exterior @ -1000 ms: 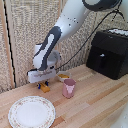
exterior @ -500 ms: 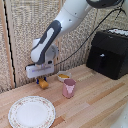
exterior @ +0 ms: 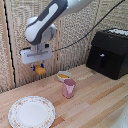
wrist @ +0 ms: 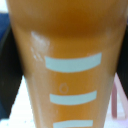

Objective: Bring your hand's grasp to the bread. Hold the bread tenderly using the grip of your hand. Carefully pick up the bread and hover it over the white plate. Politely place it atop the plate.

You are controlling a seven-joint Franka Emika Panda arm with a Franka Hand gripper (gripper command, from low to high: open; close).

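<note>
Filling the wrist view, the bread [wrist: 65, 60] hid nearly everything behind it. The hand [exterior: 38, 65] gripped the bread above the table [exterior: 95, 100], fingers visible on both sides, well apart from the white plate [exterior: 31, 111].

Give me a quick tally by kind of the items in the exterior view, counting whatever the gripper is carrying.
Bread, held in the gripper, off the table: 1
White plate: 1
Pink cup: 1
Small bowl with yellowish contents: 1
Black appliance: 1
Total: 5
</note>
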